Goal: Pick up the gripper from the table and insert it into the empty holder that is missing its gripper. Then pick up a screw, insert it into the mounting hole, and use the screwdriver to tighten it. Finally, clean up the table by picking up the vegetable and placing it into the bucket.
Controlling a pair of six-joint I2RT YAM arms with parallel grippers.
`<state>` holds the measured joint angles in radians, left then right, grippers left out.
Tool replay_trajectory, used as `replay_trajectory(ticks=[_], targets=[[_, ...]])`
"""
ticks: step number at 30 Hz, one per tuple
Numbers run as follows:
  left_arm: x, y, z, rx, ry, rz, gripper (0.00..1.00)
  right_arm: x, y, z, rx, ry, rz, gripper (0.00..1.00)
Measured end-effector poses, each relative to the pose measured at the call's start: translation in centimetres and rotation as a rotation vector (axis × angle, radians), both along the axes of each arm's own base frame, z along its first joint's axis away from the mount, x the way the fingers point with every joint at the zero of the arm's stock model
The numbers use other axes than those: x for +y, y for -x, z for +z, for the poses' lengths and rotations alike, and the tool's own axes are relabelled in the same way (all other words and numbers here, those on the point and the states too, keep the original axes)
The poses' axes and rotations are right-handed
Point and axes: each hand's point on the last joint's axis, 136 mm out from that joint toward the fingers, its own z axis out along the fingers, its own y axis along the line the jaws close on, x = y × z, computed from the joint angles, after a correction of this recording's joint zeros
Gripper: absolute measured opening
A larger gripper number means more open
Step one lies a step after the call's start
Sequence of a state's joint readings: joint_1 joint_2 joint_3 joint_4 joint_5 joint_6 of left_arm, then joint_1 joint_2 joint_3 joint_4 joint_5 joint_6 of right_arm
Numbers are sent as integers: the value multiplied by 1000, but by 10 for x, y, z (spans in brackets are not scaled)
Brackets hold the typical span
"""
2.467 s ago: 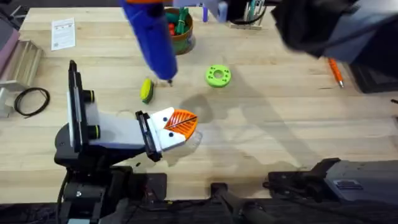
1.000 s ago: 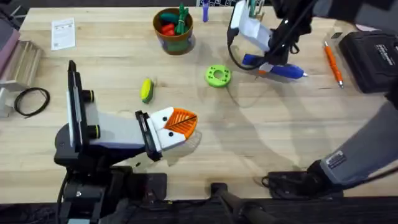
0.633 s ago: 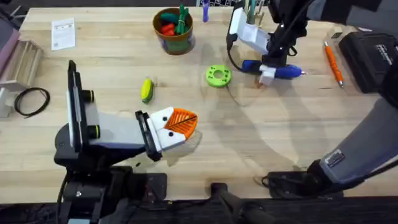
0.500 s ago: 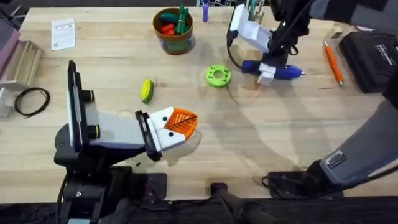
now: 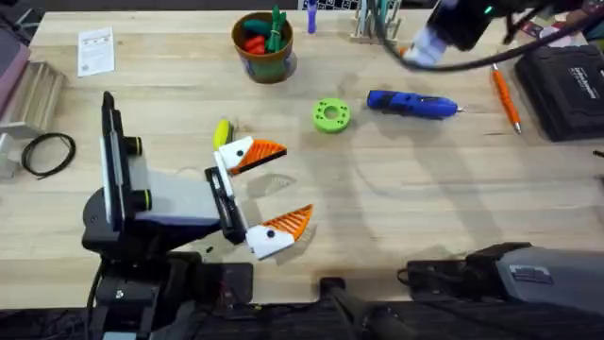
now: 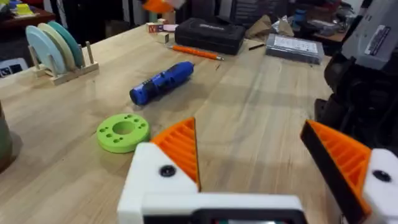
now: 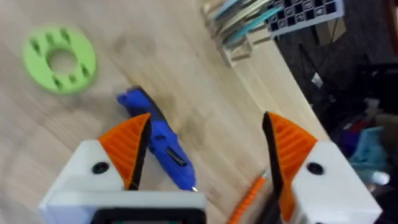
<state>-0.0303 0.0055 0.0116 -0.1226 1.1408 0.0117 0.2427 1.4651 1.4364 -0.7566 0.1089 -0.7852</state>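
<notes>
our left gripper (image 5: 269,194) hangs low over the near-left tabletop (image 5: 406,198) with jaws spread wide and empty. our right gripper (image 7: 205,152) is up over the far right, jaws also wide, holding nothing. the screwdriver (image 5: 412,104) lies flat on the far side, right of the green disc (image 5: 331,115). the vegetable (image 5: 222,131) lies just beyond our left jaws; the bucket (image 5: 263,42) stands at the far edge. we judge cleanup is at hand: next, close the left jaws on the vegetable.
</notes>
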Motion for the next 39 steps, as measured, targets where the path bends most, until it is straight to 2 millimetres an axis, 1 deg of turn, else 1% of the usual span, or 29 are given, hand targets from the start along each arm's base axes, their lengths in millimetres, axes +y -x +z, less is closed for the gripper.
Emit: replay_trajectory(ticks=[1,3,5,7,10,14,16,18,20,22,26,28,30,31,35,37,39], targets=[[0,0,0,0,0,0,985,3,3,12,-30,-50,-38,991],[0,-1,0,-2,0,4,986,8,14,29,-55,-138,-101,991],[2,-4,1,-8,-3,27,985,13,29,40,-57,-221,-162,991],[5,-11,3,-26,-5,67,987,16,45,47,-37,-288,-218,991],[12,-23,7,-32,4,148,986,11,76,48,23,-365,-321,991],[28,-42,8,27,17,291,986,-3,116,41,128,-409,-459,992],[38,-46,15,46,5,360,986,-5,124,41,136,-439,-495,992],[47,-49,26,59,-24,427,985,-4,127,40,130,-486,-515,991],[58,-52,39,75,-67,498,985,-3,130,35,119,-529,-531,992],[68,-56,50,117,-119,554,985,-3,135,26,109,-569,-549,992],[84,-68,60,244,-222,632,985,-10,158,-3,127,-627,-612,991],[92,-75,61,328,-273,666,985,-13,170,-13,132,-661,-648,991],[100,-81,61,409,-324,696,985,-17,181,-18,121,-698,-671,991],[111,-93,64,490,-386,736,985,-22,195,-21,91,-745,-683,992],[119,-105,65,551,-432,760,985,-27,207,-29,73,-773,-688,992],[122,-106,61,579,-452,769,985,-29,213,-36,87,-767,-700,991],[127,-105,53,616,-482,790,985,-30,217,-41,105,-754,-710,991]])
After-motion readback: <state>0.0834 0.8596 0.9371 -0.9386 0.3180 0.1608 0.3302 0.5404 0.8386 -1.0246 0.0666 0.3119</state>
